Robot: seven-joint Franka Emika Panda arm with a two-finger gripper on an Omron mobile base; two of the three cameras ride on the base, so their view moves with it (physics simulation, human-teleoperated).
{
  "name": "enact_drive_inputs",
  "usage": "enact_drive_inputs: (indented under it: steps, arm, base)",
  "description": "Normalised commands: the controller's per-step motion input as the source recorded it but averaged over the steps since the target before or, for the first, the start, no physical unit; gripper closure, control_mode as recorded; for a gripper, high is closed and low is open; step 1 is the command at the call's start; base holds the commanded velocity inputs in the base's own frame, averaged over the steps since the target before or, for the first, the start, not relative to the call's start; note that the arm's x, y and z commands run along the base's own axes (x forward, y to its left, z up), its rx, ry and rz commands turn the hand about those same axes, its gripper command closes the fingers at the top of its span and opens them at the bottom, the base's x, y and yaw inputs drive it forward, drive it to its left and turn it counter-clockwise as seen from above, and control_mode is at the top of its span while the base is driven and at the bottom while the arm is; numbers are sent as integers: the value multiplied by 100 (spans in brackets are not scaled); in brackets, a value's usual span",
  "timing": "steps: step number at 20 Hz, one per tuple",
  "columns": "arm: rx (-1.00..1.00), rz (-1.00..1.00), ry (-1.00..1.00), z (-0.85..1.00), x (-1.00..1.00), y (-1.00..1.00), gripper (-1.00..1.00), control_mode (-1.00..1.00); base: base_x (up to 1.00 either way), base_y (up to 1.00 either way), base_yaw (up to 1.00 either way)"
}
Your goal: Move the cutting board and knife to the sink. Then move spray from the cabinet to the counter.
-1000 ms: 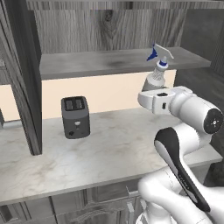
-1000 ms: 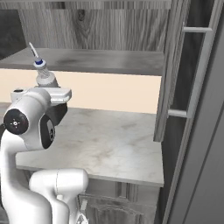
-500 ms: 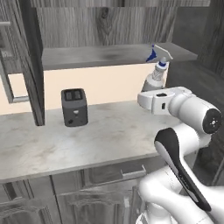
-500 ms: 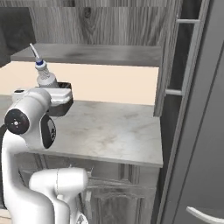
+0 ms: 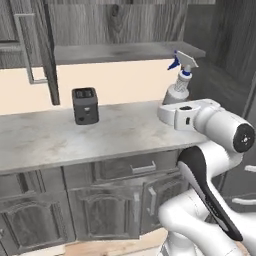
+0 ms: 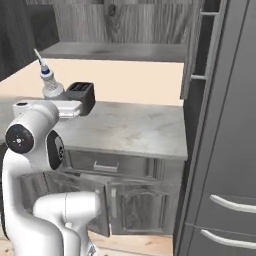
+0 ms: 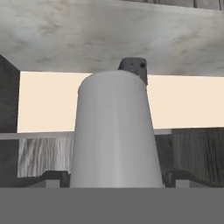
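Left base view: a simulated kitchen w/ a grey-white marbled stone counter, thin-edged, running over dark grey base cabinets w/ arched panel doors and a drawer w/ a silver handle. Behind the counter the wall is plain pale peach. Above it hangs a dark grey wood-grain upper cabinet; its door stands open, w/ a long silver bar handle, left of and above the toaster. The cabinet's bottom panel is flat, streaked grey.

A small black boxy toaster w/ two top slots sits on the counter toward the back wall. Well to the right of the toaster, the small pale grey spray bottle, conical w/ a white neck and blue trigger nozzle, stands upright in the two-finger gripper of the white arm, at about the toaster's height, short of the counter's front edge.

Right base view: the same spray bottle rises from the gripper left of the toaster and well nearer the camera. Right of the toaster, past the counter's end, stands a tall dark grey unit w/ silver bar handles.

Hand view: the bottle is a smooth matte cone seen close up, between the two dark fingertips, which stand wide apart, one at each side of its base. The toaster peeks from behind it, against the counter.
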Motion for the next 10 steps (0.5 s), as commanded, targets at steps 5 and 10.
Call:
enact_drive_inputs:
  steps: [5, 10]
  arm:
    - [0, 0, 0, 0, 0, 0, 100, 100]
    - [0, 0, 0, 0, 0, 0, 100, 100]
  base:
    - [-89, 76, 0]
    - [-84, 85, 0]
